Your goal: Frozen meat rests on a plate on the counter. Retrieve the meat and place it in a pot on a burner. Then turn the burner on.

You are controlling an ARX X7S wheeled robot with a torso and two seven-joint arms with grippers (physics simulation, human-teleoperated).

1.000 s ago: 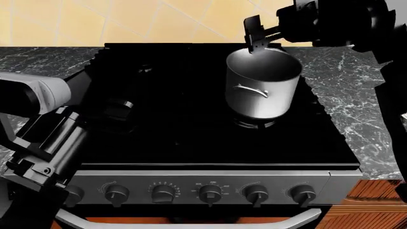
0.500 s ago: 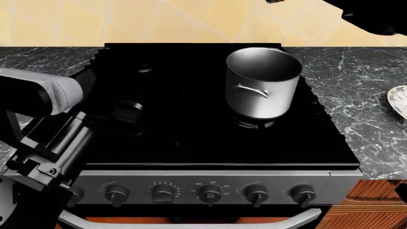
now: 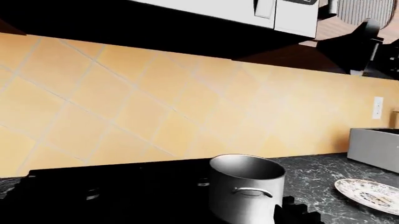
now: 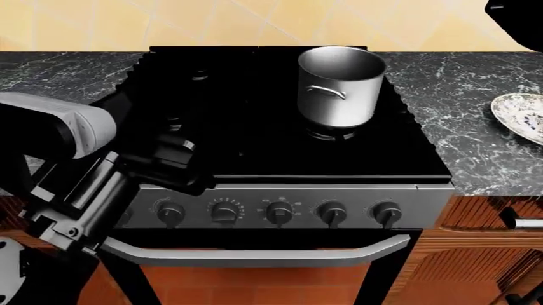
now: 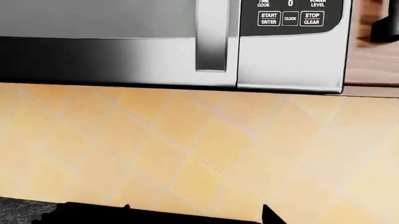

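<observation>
The view had pulled back and tilted down since half a second earlier, showing more of the oven front and more of the round floral-patterned white plate (image 4: 521, 116) at the right edge, on the dark veined marble counter (image 4: 458, 89). The tall shiny steel stockpot (image 4: 341, 86) stood over its grey burner (image 4: 331, 133), upper centre. The frozen meat was not visible. The left arm (image 4: 76, 190) rested lower left, its fingers visible over the stove's front edge.

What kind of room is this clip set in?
A simulated home kitchen, most likely: a gas stove with knobs, a steel pot on a burner, a microwave overhead, and a marble counter with tiled backsplash.
</observation>
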